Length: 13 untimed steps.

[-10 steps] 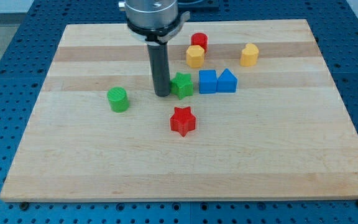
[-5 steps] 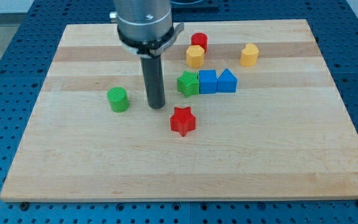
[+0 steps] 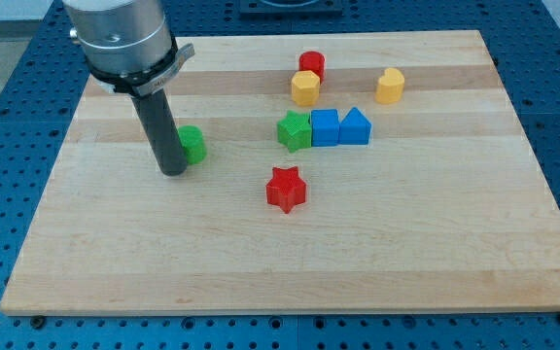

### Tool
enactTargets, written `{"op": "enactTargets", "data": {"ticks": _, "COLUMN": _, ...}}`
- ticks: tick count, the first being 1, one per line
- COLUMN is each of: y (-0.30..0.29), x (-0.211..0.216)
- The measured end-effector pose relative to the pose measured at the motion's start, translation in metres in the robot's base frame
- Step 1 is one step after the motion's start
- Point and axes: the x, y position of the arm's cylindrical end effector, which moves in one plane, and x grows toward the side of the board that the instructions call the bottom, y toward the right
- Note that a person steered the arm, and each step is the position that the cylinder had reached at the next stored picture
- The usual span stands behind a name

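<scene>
My tip [image 3: 173,170] rests on the board at the view's left, touching or almost touching the left side of the green cylinder [image 3: 192,143], which the rod partly hides. To the right, the green star [image 3: 294,130] sits against the blue cube [image 3: 325,127], and the blue peaked block [image 3: 355,126] stands against that cube's other side. The red star [image 3: 286,189] lies alone below them, well right of my tip.
Toward the view's top, a red cylinder [image 3: 311,65] stands just behind a yellow block [image 3: 304,88]. Another yellow block [image 3: 390,86] sits further right. The wooden board [image 3: 290,262] lies on a blue perforated table.
My tip swung left from beside the green star, past the green cylinder, to that cylinder's left. The green star shifted right against the blue cube. The green cylinder moved slightly right and up.
</scene>
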Motion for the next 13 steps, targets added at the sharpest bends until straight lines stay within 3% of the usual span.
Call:
{"op": "enactTargets", "data": {"ticks": 4, "y": -0.021, "x": -0.03}}
{"op": "enactTargets", "data": {"ticks": 13, "y": 0.069, "x": -0.04}}
